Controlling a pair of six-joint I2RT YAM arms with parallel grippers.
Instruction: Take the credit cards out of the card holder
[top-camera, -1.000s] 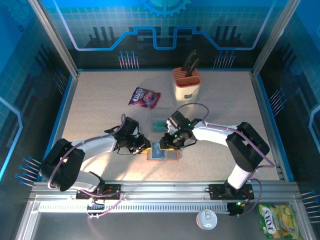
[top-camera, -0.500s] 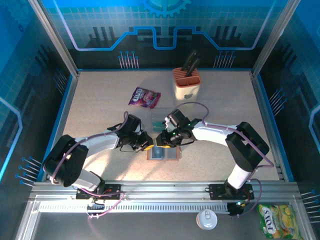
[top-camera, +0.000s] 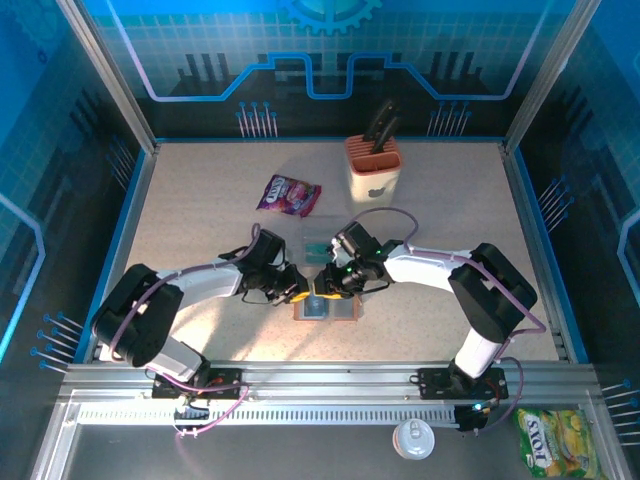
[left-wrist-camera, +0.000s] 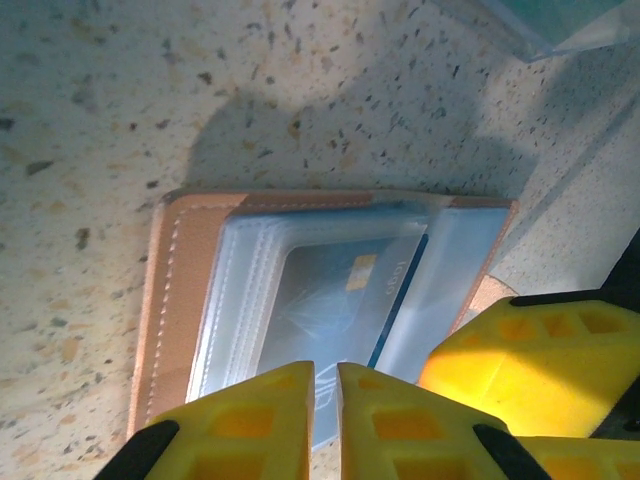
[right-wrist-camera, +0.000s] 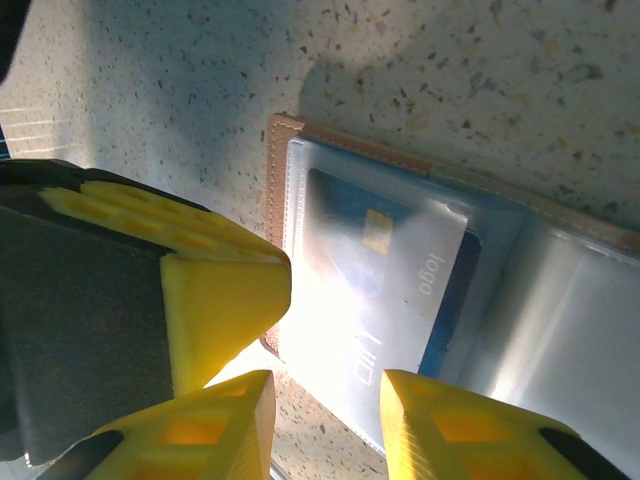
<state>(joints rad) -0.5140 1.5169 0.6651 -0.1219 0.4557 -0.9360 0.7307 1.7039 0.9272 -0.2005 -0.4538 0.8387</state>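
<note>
Top external, packet (top-camera: 288, 194), knife block (top-camera: 374, 172) beyond card holder (top-camera: 345, 310), left pincer (left-wrist-camera: 326, 385) slightly open, right pincer (right-wrist-camera: 325, 392) spread.

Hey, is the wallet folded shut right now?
No, the wallet lies open, its clear sleeve facing up with a blue card showing under it.

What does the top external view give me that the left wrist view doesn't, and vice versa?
Top external: the whole layout, with the knife block and purple snack packet at the back, and the left gripper and right gripper meeting over the card holder.
Left wrist: close detail, a blue chip card inside a clear sleeve, stitching along the brown edge, the left gripper nearly closed over that sleeve.
Both: the open card holder on the table, a right gripper finger at its edge.
</note>
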